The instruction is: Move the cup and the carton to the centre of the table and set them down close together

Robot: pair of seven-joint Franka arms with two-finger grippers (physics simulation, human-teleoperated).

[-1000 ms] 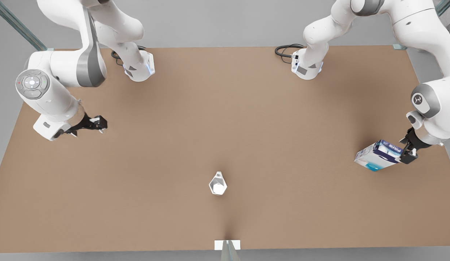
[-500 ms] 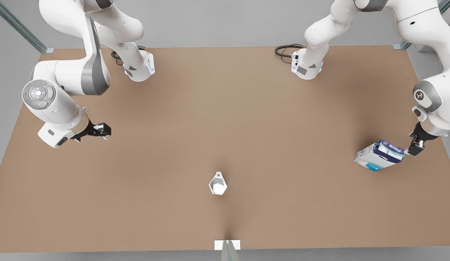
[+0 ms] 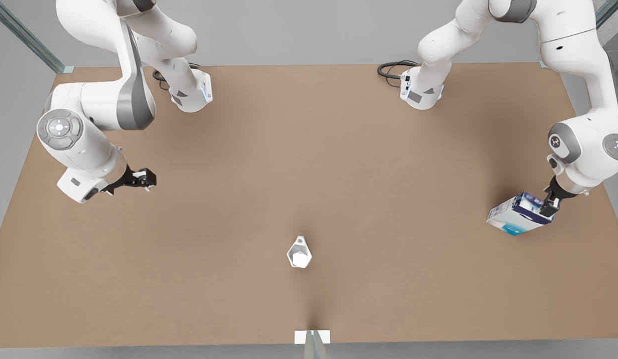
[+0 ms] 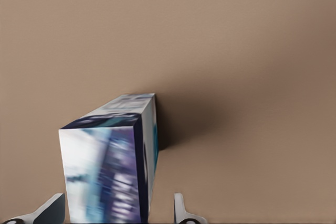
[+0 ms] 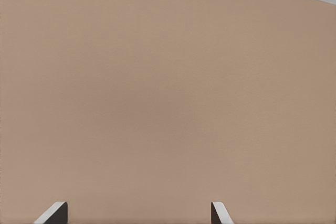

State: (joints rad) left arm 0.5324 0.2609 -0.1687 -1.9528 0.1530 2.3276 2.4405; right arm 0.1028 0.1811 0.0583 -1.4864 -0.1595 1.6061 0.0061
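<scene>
your left gripper (image 3: pixel 549 205) is at the front view's right side of the table (image 3: pixel 309 164), right at the end of the carton (image 3: pixel 519 214). in the left wrist view the carton (image 4: pixel 113 156) stands between the two fingertips (image 4: pixel 181 211), with a visible gap of table on one side of it, so the fingers are spread and not clamped on the box; whether the other finger touches it you cannot tell. the carton is blue, white and teal, it rests on the table near that side's edge, and it is turned at a slant to the table's sides.

your right gripper (image 3: pixel 145 178) is over the front view's left part of the table, well apart from both objects. in the right wrist view its two fingertips (image 5: pixel 52 212) stand wide apart with bare brown table between them; it holds nothing.

the cup (image 3: pixel 299 253) stands upright on the table, about midway across and toward the near edge in the front view, its small handle pointing toward the far side. it is well apart from the carton and from both grippers.

a coil of black cable (image 3: pixel 392 69) lies by the arm base at the far edge, and a small white bracket (image 3: pixel 312 336) sits at the near edge below the cup.
</scene>
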